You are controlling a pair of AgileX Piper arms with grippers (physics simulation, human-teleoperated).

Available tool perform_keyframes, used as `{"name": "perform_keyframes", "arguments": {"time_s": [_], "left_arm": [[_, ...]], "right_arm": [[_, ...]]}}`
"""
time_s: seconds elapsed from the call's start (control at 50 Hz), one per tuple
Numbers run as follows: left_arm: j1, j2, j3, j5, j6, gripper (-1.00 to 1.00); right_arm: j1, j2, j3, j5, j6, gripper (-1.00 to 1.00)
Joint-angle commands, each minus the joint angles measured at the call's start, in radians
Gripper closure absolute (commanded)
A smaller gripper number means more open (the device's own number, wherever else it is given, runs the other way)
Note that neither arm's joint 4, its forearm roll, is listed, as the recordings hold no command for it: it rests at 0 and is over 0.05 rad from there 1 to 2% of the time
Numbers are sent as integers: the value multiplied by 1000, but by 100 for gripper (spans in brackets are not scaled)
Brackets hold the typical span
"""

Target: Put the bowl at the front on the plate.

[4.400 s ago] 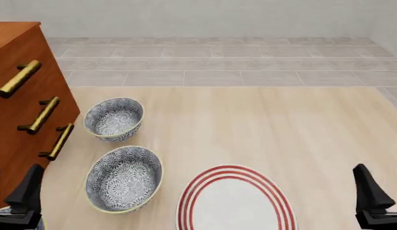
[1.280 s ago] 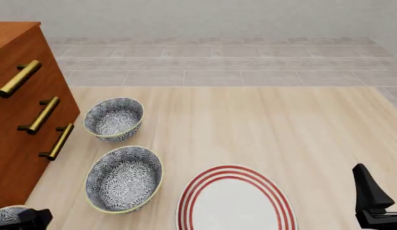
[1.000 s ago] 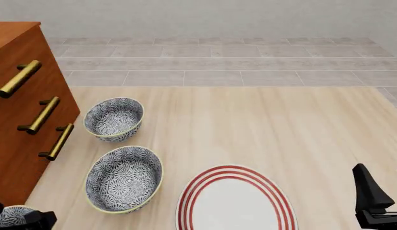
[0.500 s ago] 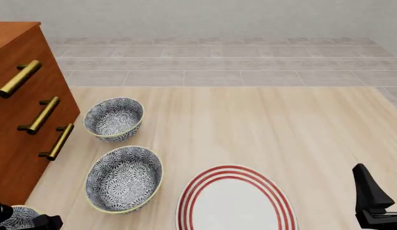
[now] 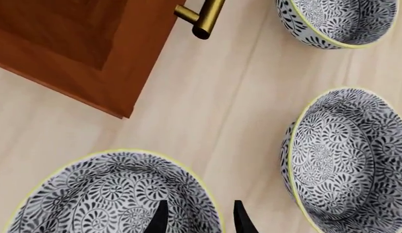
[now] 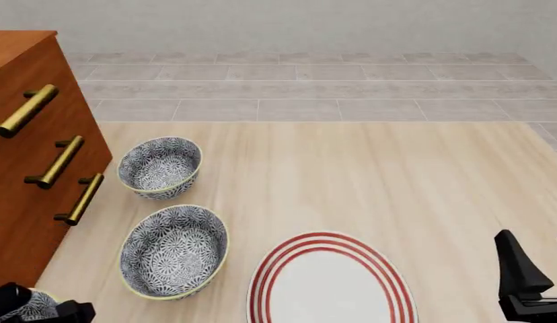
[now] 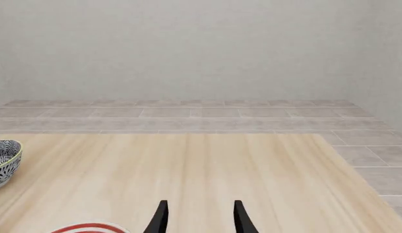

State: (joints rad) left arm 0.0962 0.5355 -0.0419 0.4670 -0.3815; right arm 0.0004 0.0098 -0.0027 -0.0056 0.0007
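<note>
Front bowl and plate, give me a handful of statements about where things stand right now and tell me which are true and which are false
1. The plate has a bowl sitting on it. False: its white middle is bare.
2. The left gripper has its fingertips straddling the rim of the front bowl. True: one tip is inside, the other outside.
3. Three patterned bowls are in the left wrist view. True.
4. The right gripper is holding a bowl. False: its fingers stand apart over bare table.
5. The cabinet stands on the right side of the table. False: it is on the left, beside the bowls.
</note>
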Motion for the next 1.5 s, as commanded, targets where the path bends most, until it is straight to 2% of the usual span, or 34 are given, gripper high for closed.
{"name": "perform_keyframes", "arguments": {"time_s": [0.02, 0.16, 0.18, 0.28, 0.32, 0.42, 0.56, 1.08, 1.5], "left_arm": [[1, 83, 30, -100, -2, -100], [1, 106, 38, -127, 0, -100], [-1, 97, 37, -122, -3, 100], [-10, 54, 29, -77, -7, 100], [-19, 15, 9, -24, -23, 100], [-21, -18, -6, 3, -24, 100], [-42, -101, -83, 117, -37, 100], [-105, -107, -144, 121, -76, 100], [-205, -150, -182, 177, -159, 100]], "right_arm": [[0, -1, 0, 1, 0, -100], [0, -1, 0, 1, 0, -100], [0, -1, 0, 1, 0, -100], [0, -1, 0, 1, 0, -100], [0, -1, 0, 1, 0, -100], [0, -1, 0, 1, 0, -100], [0, -1, 0, 1, 0, -100], [0, -1, 0, 1, 0, -100], [0, -1, 0, 1, 0, -100]]}}
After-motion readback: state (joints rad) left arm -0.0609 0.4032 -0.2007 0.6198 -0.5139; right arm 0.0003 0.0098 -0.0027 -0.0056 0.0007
